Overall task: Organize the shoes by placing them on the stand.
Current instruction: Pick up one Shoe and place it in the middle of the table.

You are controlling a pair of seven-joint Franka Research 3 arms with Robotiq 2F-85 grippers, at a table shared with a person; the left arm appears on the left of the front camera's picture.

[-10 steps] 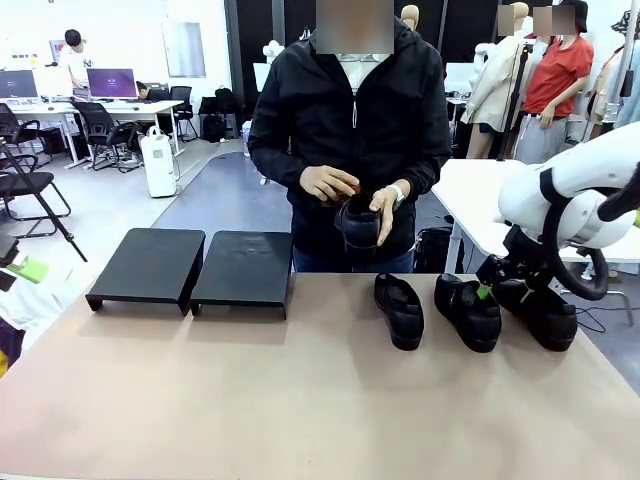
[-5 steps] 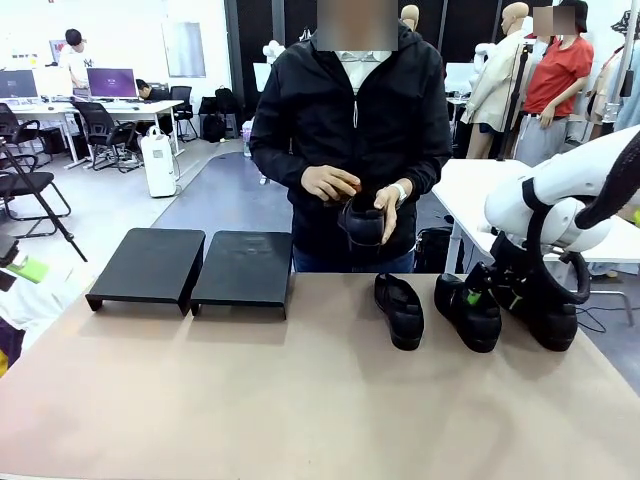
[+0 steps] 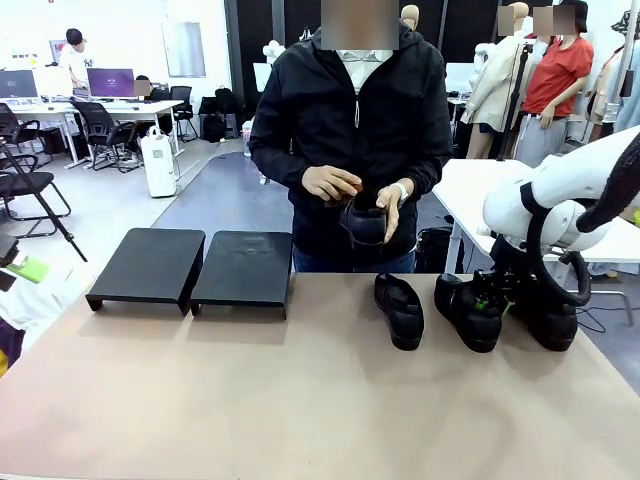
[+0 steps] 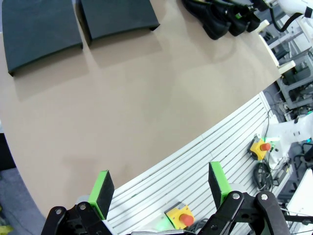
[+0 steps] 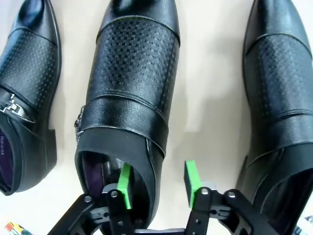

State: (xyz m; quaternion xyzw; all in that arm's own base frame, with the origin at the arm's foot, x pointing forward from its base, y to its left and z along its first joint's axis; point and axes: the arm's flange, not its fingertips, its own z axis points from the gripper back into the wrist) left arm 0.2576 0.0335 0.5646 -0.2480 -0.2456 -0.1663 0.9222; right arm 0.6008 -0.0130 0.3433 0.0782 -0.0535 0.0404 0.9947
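Surface: tan table [image 3: 300,400], its near half bare; office desks and chairs fill the upper left behind it.
Left gripper [image 4: 159,188]: jaws spread wide with nothing between them, hanging high over the table's near edge, out of play.
Stand: left platform [image 3: 148,262] and right platform [image 3: 243,265] sit side by side at centre left, both tops bare.
Held shoe [image 3: 362,222]: at chest height at the frame's centre, beyond the far edge, between the person's watch-side hand [image 3: 385,208] and the person's other hand [image 3: 328,183].
Shoe row: left shoe [image 3: 400,310], middle shoe [image 3: 468,312] and right shoe [image 3: 548,320] stand on the table at centre right, close together.
Change: right gripper [image 3: 487,297] has dropped from just above the middle shoe onto it.
Grip: one green pad [image 5: 124,183] is inside the shoe's opening and the other pad [image 5: 190,178] outside. The collar wall stands between them and the jaws are not yet closed on it.
Meaning: a pick looks imminent; no shoe is on the stand yet.
Room: the neighbouring shoes crowd both sides, so a straight lift seems safest. Leftward, the table is open to the right platform.
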